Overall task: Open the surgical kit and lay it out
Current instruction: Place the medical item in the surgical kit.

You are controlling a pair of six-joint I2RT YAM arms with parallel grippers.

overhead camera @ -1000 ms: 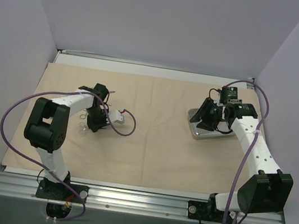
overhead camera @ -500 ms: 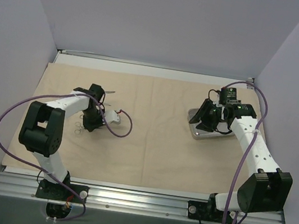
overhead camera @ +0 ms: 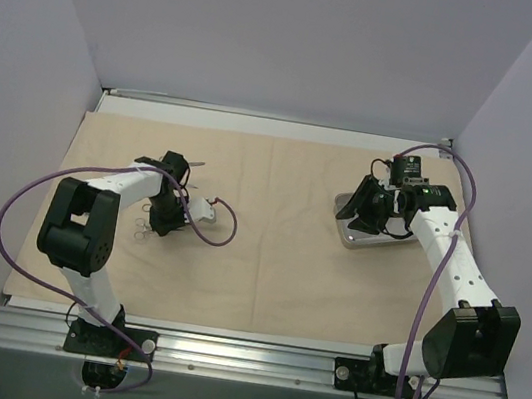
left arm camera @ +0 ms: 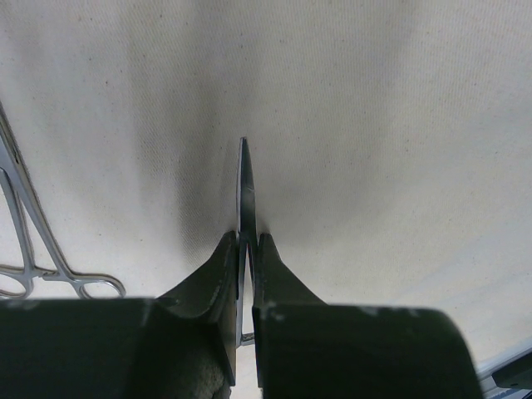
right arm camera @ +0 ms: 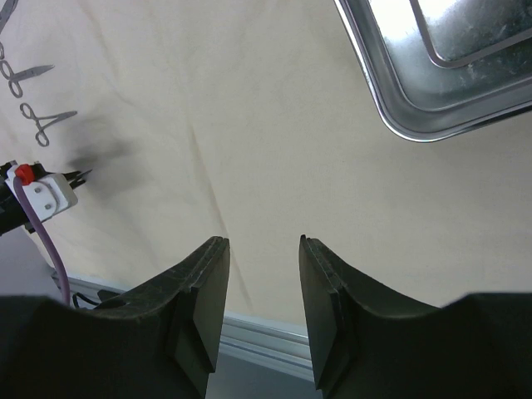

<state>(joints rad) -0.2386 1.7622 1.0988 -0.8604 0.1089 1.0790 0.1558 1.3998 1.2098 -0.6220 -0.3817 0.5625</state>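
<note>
My left gripper clamps an instrument edge-on, presumably to lay it on the cloth wrap. My right gripper gapes empty, with the tray ahead-right of its jaws.

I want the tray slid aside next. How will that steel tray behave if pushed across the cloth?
The steel tray looks rigid, so it should move as one piece. Shallow and flat-bottomed, it probably won't tip. The cloth beneath looks soft and may bunch or drag along.

— What stands around?
— Plain lavender-grey panel walls, behind and at both sides.
— And underneath?
— A pale white tabletop, with a ribbed aluminium rail along its near edge.
</note>
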